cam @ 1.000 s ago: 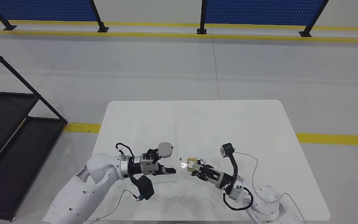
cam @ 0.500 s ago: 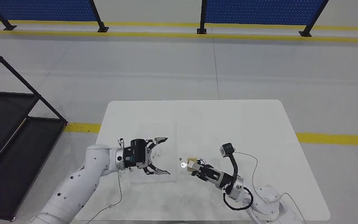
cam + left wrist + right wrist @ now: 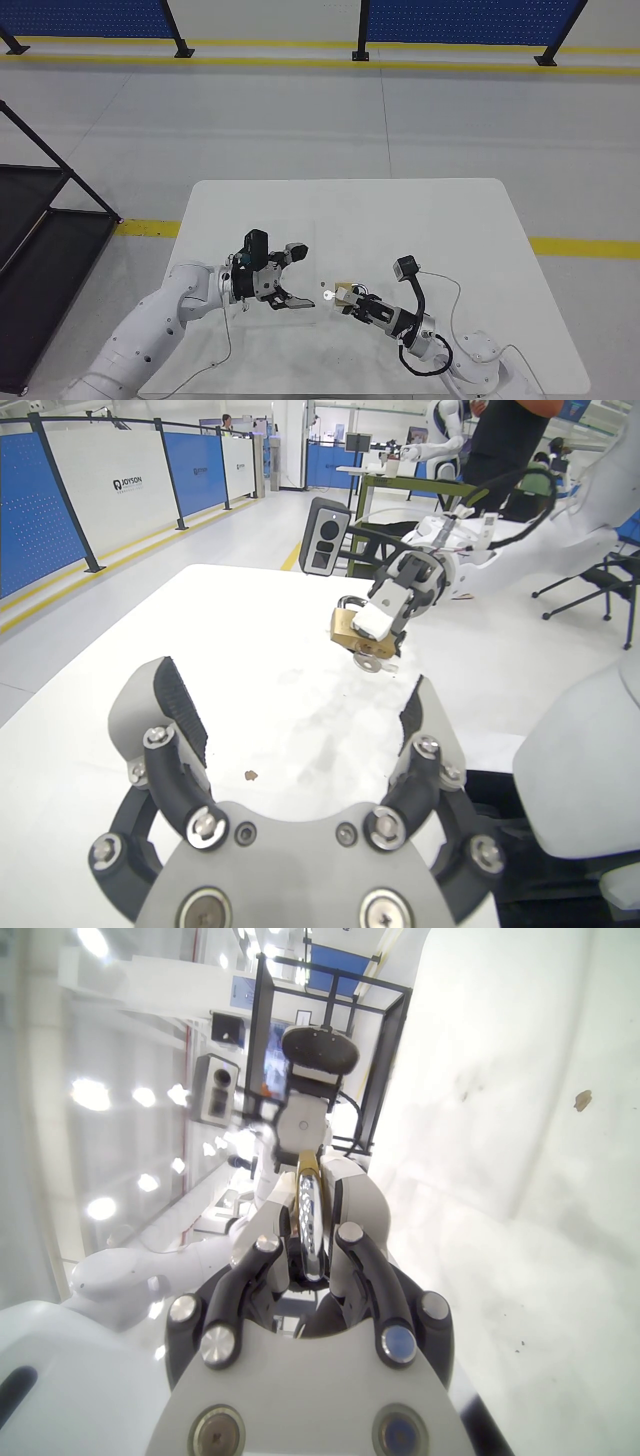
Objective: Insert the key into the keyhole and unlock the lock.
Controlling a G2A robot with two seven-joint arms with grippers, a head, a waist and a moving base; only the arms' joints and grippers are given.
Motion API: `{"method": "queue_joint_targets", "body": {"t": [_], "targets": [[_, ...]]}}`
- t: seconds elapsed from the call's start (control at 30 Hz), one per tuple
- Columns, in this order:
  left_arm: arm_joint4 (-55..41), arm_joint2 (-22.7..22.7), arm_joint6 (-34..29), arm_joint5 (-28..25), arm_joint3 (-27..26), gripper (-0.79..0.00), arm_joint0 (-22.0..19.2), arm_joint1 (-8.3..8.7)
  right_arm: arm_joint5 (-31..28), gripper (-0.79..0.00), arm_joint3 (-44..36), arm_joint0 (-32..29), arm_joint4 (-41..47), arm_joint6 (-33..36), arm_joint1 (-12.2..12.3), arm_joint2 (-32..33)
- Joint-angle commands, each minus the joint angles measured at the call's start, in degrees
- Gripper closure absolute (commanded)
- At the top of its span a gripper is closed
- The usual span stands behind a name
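- Firstly, at the far left, off the desk, a black rack point(image 3: 40, 240) stands on the floor.
- Next is the white desk point(image 3: 450, 215). The left pincer point(image 3: 297, 277) hangs over its front-left part.
- This pincer is spread wide and has hold of nothing. In the left wrist view its black ribbed pads point(image 3: 177, 710) face each other across an empty gap.
- The left pincer point(image 3: 295, 710) points toward the lock and is apart from it.
- In the same view a small brown crumb point(image 3: 251, 775) lies on the desk point(image 3: 200, 625), close in front of this pincer.
- Just to the right comes the silver key point(image 3: 328, 295). Its shaft seems to sit in the keyhole on the bottom face of the lock, and its round head point(image 3: 367, 661) sticks out toward the left pincer.
- The key touches the lock point(image 3: 343, 292), which has a brass body point(image 3: 350, 632) with a silvery shackle on the far end. Whether the shackle is released, I cannot tell.
- To the right of it, the right pincer point(image 3: 350, 298) is closed on the lock body, with one white finger on each broad face.
- In the right wrist view the lock point(image 3: 310, 1208) shows edge-on, squeezed between the two fingers of the right pincer point(image 3: 307, 1198).
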Motion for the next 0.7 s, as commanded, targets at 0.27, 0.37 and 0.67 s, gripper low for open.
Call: {"method": "queue_joint_targets", "body": {"t": [0.27, 0.37, 0.67], "targets": [[-18.6, 3.9, -8.2, 0.0, -4.0, -0.785, 2.4, 1.05, 0.0, 0.0, 0.0, 0.0, 0.0, 0.0, 0.0, 0.0], [-31.6, 4.6, -16.0, 0.0, -5.7, -0.785, 2.2, 2.61, 0.0, 0.0, 0.0, 0.0, 0.0, 0.0, 0.0, 0.0], [-79.4, 7.5, -51.4, 13.7, -4.4, -0.785, -1.5, 6.88, 0.0, 0.0, 0.0, 0.0, 0.0, 0.0, 0.0, 0.0]]}}
